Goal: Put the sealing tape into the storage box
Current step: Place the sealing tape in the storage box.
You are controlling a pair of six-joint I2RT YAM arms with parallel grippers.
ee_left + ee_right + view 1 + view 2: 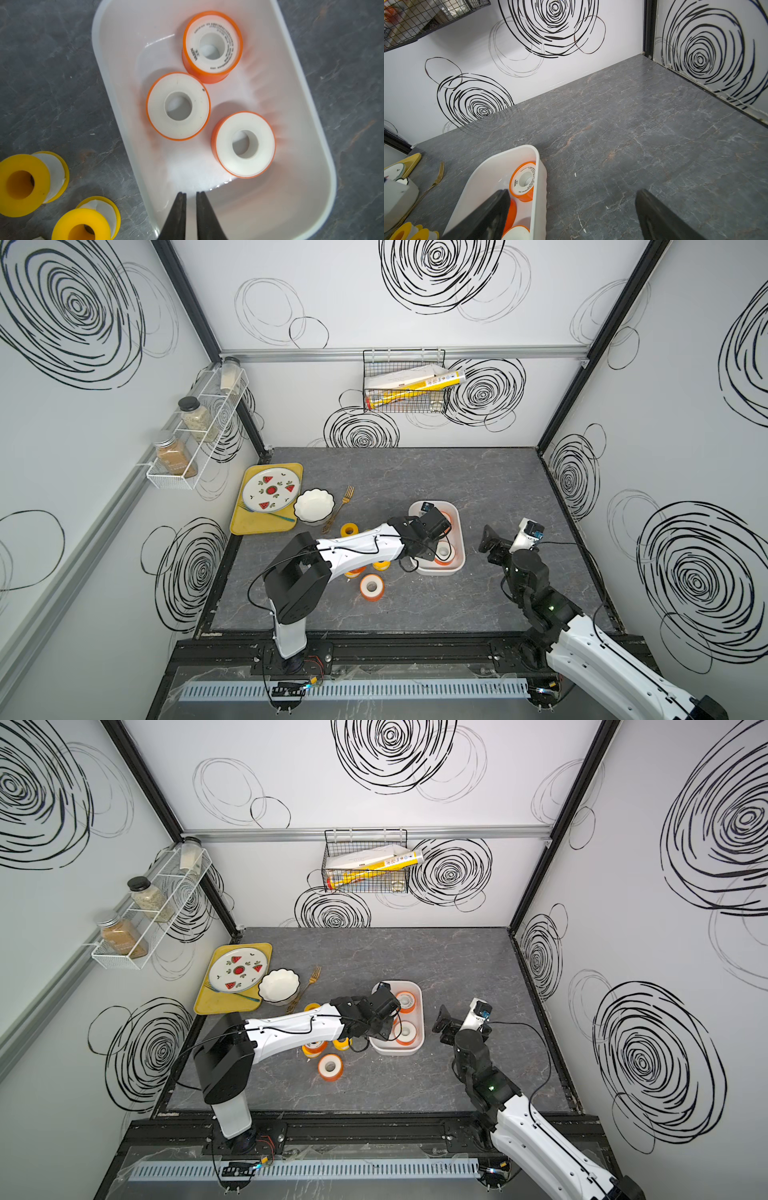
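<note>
Three orange-flanged spools of sealing tape (178, 106) are lying flat inside the storage box (124, 31), holes up and none stacked. They are sitting close together; I cannot tell whether any are touching. One is showing printed text on its face.

The box is sitting on the gray table (415, 472), roughly mid-table, with its long side running away from the robot.

More tape is lying outside it. Two yellow spools (25, 185) are lying flat near the box's wall in the left wrist view. In both top views an orange spool (371, 586) is sitting flat on the table near the box's near-left corner. Other spools are showing partly from under the left arm.

The left gripper (190, 193) is hovering over one end of the box's interior, fingers drawn together, gripping nothing. The right gripper (573, 192) is hanging just to the right of the box, above bare table, fingers spread wide and empty.

Farther left a white scalloped bowl (314, 506) is sitting beside a gold fork (340, 508). The bowl's edge is overlapping a yellow tray (249, 526) that is carrying a watermelon-print plate (272, 489).

A black wire basket (405, 381) is hanging on the back wall, holding boxed rolls. A white wire rack (195, 435) on the left wall is holding spice jars.
</note>
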